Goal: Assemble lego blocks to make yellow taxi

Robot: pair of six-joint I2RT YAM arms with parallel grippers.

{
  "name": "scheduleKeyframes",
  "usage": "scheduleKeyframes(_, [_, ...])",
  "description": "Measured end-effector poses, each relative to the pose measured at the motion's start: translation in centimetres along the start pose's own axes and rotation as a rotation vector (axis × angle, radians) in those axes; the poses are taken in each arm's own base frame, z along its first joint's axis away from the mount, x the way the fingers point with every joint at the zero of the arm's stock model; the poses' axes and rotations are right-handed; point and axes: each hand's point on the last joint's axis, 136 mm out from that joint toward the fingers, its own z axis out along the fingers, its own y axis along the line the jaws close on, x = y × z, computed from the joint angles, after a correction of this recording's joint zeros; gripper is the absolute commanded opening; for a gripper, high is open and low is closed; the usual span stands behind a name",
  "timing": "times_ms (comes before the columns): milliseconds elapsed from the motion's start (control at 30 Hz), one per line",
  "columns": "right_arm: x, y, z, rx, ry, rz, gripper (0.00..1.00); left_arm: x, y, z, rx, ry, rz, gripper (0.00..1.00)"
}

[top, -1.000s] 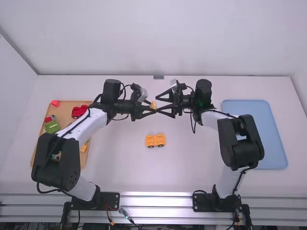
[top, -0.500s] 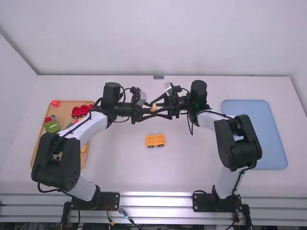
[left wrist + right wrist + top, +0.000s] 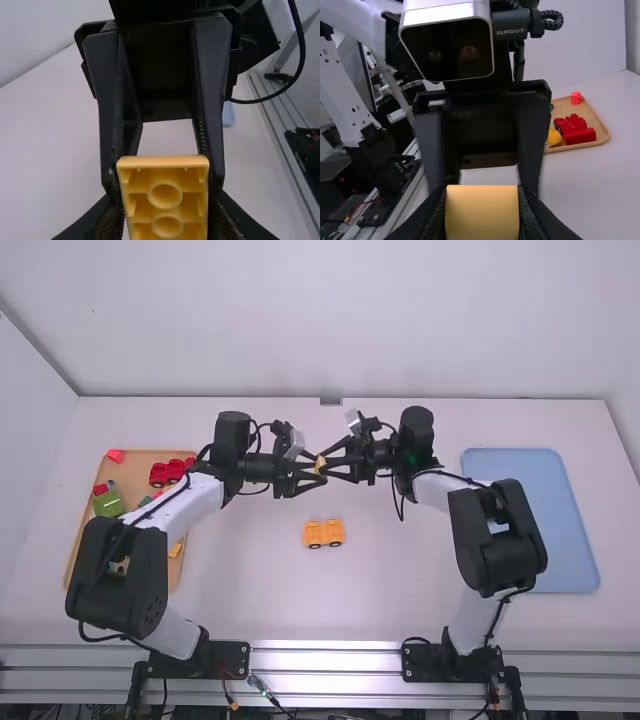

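Yellow block between opposing jaws

White-linked, black-jointed left arm and matching right arm bent at the elbows, forearms angled inward. Black two-finger left hand points right, black two-finger right hand points left; they meet tip to tip between the arms. Both hands closed in, narrow gap between fingers on each. Wrist views: the two finger pairs face each other, tips overlapping. Black wrists roughly level with each other. Black cables loop at both wrists.
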Motion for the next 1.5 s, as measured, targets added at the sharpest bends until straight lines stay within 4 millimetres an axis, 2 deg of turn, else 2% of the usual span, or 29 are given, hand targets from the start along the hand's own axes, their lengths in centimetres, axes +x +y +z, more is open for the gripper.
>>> scheduleKeyframes(33, [0.0,0.0,0.0,0.000,0.000,0.003,0.23,0.0,0.0,0.0,0.000,-0.001,0.005,0.99])
scheduleKeyframes(200, [0.0,-0.1,-0.2,0.004,-0.001,0.008,0.13,0.2,0.0,-0.1,-0.003,0.006,-0.013,0.99])
scheduleKeyframes(267, [-0.1,-0.3,-0.6,0.012,-0.003,0.009,0.12,0.6,0.2,-0.1,-0.017,0.019,-0.028,0.99])
scheduleKeyframes(367, [-0.1,-1.1,-2.0,0.052,-0.015,0.045,0.09,1.6,1.0,-0.3,-0.067,0.060,-0.068,0.99])
scheduleKeyframes(467, [0.4,-2.7,-4.0,0.139,-0.036,0.135,0.06,2.6,1.9,-0.4,-0.130,0.105,-0.091,0.99])
scheduleKeyframes(600, [3.1,-5.9,-6.8,0.338,-0.042,0.338,0.00,3.3,3.1,-0.7,-0.203,0.140,-0.090,0.99])
scheduleKeyframes(767, [7.7,-8.0,-8.1,0.565,0.091,0.551,0.00,3.8,4.0,-1.0,-0.257,0.167,-0.088,0.99])
scheduleKeyframes(833, [10.2,-7.8,-8.3,0.669,0.257,0.642,0.00,4.0,4.4,-1.2,-0.286,0.179,-0.085,0.99])
scheduleKeyframes(867, [10.3,-7.8,-8.3,0.681,0.274,0.651,0.00,4.0,4.5,-1.2,-0.292,0.181,-0.084,0.99])
scheduleKeyframes(933, [12.2,-6.4,-8.3,0.769,0.492,0.720,0.00,4.0,5.1,-1.4,-0.322,0.188,-0.073,0.99])
scheduleKeyframes(1100, [13.7,-3.4,-9.4,1.015,0.860,0.780,0.00,3.7,5.9,-1.6,-0.363,0.187,-0.044,0.99])
scheduleKeyframes(1167, [14.2,-2.6,-9.9,1.103,0.912,0.815,0.00,3.4,6.1,-1.6,-0.371,0.180,-0.029,0.99])
scheduleKeyframes(1267, [14.7,-2.7,-10.6,1.218,0.910,0.860,0.00,3.1,6.5,-1.9,-0.386,0.170,-0.009,0.99])
scheduleKeyframes(1467, [17.4,-2.6,-12.0,1.457,0.763,1.084,0.00,2.9,7.4,-2.3,-0.432,0.175,0.006,0.99])
scheduleKeyframes(1500, [18.0,-2.2,-12.2,1.508,0.713,1.168,0.00,3.0,7.5,-2.4,-0.442,0.179,0.005,0.99])
